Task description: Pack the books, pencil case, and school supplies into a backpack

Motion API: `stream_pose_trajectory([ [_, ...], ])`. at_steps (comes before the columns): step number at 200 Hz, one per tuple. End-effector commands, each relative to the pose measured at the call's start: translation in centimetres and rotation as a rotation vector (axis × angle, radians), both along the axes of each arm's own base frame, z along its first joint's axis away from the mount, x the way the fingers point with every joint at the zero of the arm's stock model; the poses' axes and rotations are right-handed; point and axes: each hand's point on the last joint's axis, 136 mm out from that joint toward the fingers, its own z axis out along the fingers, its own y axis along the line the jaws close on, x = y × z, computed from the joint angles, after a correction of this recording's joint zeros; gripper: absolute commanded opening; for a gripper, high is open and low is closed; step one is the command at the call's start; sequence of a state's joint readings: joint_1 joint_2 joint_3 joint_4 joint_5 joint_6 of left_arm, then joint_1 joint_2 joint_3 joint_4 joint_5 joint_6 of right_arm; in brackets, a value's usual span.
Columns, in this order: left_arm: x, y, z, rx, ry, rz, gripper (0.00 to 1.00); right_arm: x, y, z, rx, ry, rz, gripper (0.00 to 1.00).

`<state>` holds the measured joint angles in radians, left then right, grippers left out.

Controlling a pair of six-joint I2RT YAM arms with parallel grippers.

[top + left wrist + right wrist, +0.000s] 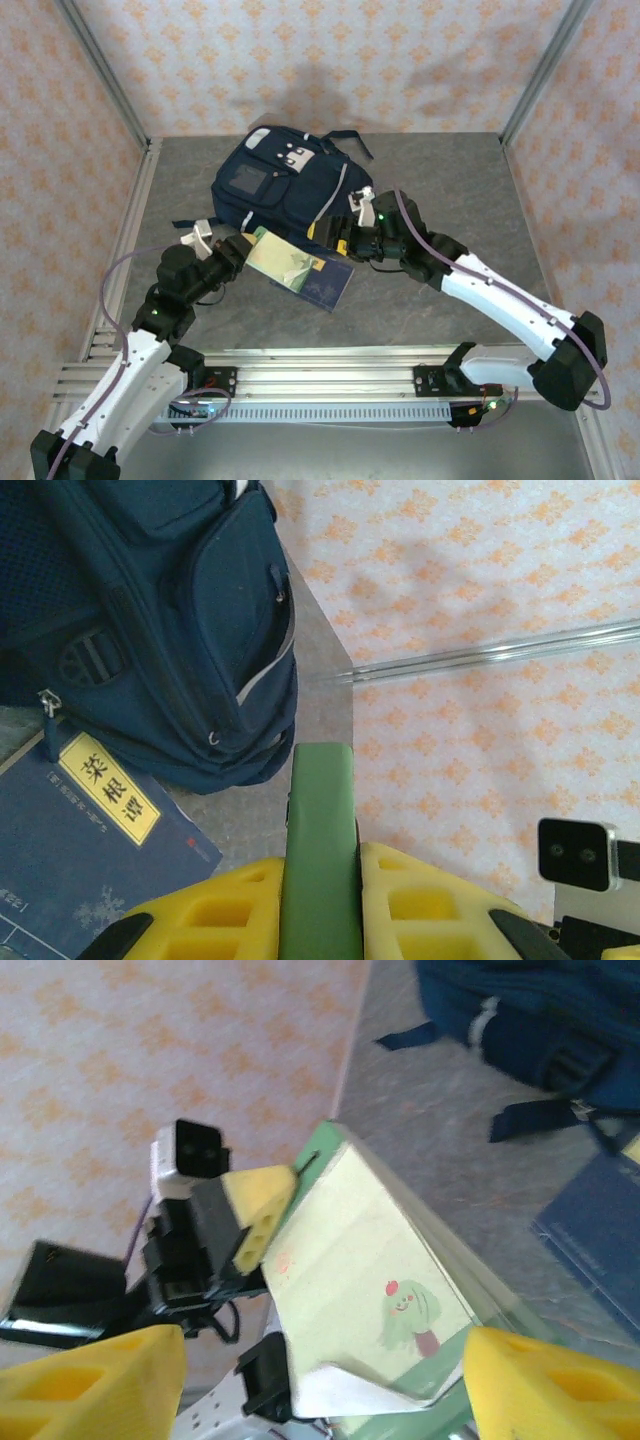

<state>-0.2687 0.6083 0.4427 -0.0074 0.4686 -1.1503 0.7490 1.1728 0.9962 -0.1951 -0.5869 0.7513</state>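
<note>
- Left gripper (322, 870) pinches the green-edged packet (370, 1280) by its edge, apparently to hold it for the right gripper to take its other end too.
- Right gripper (325, 1365) has its jaws spread astride it, gripping nothing.
- Backpack (280, 185) lies close by.

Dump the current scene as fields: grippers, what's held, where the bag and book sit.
left gripper: shut on the green-edged packet, clamping its green edge
right gripper: open, fingers wide on either side of the packet, not gripping
green-edged packet: held between the two grippers, pale cartoon cover facing the right wrist camera
backpack: lying on the table, beyond the grippers
navy book: flat on the table, at the backpack's near side
stage: packet not yet in the backpack
</note>
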Motion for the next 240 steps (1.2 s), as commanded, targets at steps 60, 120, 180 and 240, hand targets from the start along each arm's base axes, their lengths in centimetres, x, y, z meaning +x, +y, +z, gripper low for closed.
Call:
stream_pose_trajectory([
  [60, 0.4, 0.8, 4.2, -0.057, -0.102, 0.067, 0.07, 0.8, 1.1, -1.8, 0.352, 0.136, -0.113, 0.89],
  [120, 1.1, 1.0, 4.3, -0.107, -0.092, 0.101, 0.05, 0.0, 5.5, 1.1, 0.668, 0.12, -0.017, 0.87],
  [180, 1.1, 1.2, 3.2, -0.081, -0.056, 0.11, 0.03, 0.5, 6.5, -0.2, 0.691, 0.119, -0.03, 0.52],
  [240, 1.5, 0.9, 1.1, -0.033, 0.0, 0.093, 0.03, -0.1, 5.3, -0.7, 0.551, 0.056, -0.055, 0.13],
])
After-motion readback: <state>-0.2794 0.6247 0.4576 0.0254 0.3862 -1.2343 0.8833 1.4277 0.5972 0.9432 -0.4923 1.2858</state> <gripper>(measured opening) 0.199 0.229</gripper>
